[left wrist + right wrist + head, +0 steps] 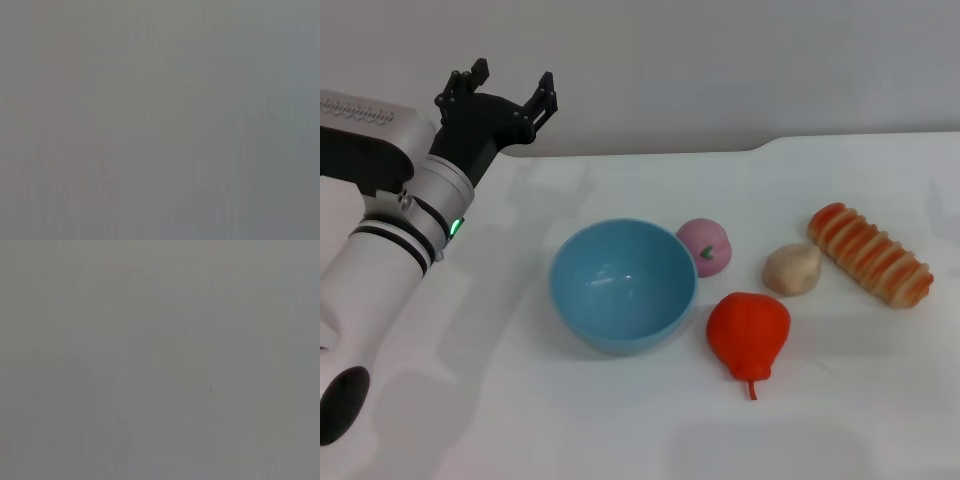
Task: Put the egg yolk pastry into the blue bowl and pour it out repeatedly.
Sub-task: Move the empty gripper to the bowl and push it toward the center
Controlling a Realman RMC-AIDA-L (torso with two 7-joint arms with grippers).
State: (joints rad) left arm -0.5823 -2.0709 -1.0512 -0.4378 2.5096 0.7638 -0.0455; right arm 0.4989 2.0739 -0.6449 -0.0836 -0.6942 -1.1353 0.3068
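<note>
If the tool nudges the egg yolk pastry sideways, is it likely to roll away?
Probably only slightly. The egg yolk pastry looks rounded, so it may rock, but its pointed side should check a roll. Its matte surface suggests fair grip. The striped bread roll lies close beside it.

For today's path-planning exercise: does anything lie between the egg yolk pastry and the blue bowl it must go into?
Yes. The pink ball sits against the blue bowl on its pastry side, and the red pear lies nearer the camera. The egg yolk pastry lies just beyond them; lifted over, little blocks it. The open left gripper is raised far off.
</note>
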